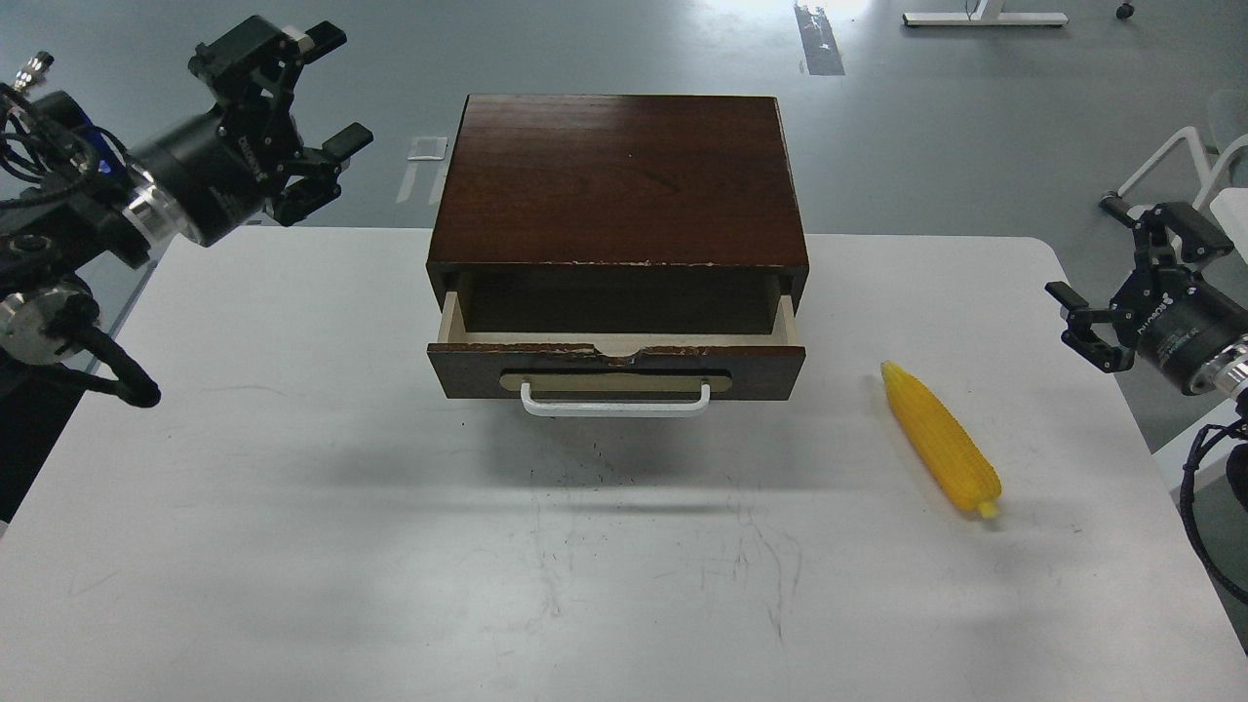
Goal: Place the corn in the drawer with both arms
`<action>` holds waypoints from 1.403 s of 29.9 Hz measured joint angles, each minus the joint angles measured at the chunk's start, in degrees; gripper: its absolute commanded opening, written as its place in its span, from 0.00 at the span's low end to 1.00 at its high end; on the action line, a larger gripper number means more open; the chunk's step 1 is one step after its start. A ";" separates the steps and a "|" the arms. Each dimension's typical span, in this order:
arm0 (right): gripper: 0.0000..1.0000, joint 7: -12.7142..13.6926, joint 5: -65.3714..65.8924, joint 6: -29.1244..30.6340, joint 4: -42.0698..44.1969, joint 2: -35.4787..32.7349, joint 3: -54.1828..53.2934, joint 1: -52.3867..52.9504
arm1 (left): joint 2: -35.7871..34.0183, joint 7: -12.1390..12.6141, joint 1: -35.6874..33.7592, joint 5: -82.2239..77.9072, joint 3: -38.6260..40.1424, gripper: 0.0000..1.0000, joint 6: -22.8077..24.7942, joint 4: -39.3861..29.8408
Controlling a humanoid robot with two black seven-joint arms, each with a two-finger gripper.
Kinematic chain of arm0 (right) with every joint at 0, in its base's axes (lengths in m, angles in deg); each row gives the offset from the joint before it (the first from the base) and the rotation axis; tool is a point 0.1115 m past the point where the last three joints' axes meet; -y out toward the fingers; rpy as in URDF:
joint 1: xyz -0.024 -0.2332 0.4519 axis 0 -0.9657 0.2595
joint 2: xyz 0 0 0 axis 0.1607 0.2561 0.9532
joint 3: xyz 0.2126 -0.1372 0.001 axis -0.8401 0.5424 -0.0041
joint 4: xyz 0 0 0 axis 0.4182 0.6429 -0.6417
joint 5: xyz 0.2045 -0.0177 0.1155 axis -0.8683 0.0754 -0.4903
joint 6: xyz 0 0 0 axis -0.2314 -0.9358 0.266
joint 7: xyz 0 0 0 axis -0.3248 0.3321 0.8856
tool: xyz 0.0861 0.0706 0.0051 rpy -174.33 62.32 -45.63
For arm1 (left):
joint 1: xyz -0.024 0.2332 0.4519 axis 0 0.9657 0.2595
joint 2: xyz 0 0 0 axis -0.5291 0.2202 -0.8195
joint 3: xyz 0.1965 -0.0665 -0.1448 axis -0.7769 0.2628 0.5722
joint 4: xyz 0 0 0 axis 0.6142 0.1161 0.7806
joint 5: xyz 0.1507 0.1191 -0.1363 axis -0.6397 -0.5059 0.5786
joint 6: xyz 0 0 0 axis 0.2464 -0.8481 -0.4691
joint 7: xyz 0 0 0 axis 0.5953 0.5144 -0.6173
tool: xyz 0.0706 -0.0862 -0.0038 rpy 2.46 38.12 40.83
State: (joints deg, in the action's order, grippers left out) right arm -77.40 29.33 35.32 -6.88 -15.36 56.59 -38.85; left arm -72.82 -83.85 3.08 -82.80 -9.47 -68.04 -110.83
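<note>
While drawer point(616, 370) seems empty, ridged yellow corn point(941, 440) lies beside.

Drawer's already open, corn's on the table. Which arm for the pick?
Right. The corn lies on the table right of the drawer, left of the right gripper, whose jaws are open and empty. The left gripper sits left of the cabinet.

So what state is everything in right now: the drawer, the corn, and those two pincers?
drawer: pulled partly open, looks empty
corn: lying on the table, right of the drawer, untouched
left pincer: open, holding nothing, raised over the table's far left corner
right pincer: open, holding nothing, off the table's right edge
</note>
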 measured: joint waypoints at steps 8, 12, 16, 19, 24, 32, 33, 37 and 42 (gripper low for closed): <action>1.00 0.00 22.08 0.00 -0.37 -3.51 -0.07 3.48 | 6.53 0.00 11.50 5.42 10.98 0.99 0.70 6.72; 1.00 0.00 36.49 0.01 -1.18 -5.24 0.06 6.53 | 9.04 0.00 14.72 5.52 15.21 0.99 1.19 9.44; 1.00 0.00 51.84 0.01 -3.23 -5.81 0.25 9.35 | 9.58 0.00 15.67 5.52 16.13 0.99 2.34 9.90; 1.00 -0.01 63.63 0.01 -6.19 -5.83 0.45 10.09 | 9.62 0.00 15.76 5.52 16.24 0.99 2.52 9.93; 1.00 -0.01 76.75 -0.61 -8.95 -4.76 1.93 10.76 | 9.63 0.00 15.91 5.52 16.27 0.99 2.62 9.93; 1.00 0.00 82.53 -6.95 -7.85 -0.61 11.46 12.64 | 9.17 0.00 16.70 5.52 16.41 0.99 3.67 9.76; 1.00 -0.01 82.58 -7.60 -7.64 -0.01 12.71 12.86 | 9.09 0.00 16.72 5.52 16.42 0.99 3.82 9.76; 0.99 -0.01 82.65 -10.67 -6.39 2.05 15.97 13.06 | 8.99 0.00 16.82 5.52 16.44 0.99 4.02 9.47; 0.92 -0.01 82.65 -12.60 -5.31 4.93 18.31 13.17 | 8.89 0.00 16.98 5.52 16.44 0.99 4.05 9.31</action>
State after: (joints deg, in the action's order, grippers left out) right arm -77.40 111.98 22.71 -12.19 -10.42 74.90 -25.68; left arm -63.93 -83.86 20.06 -77.28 6.97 -63.99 -101.52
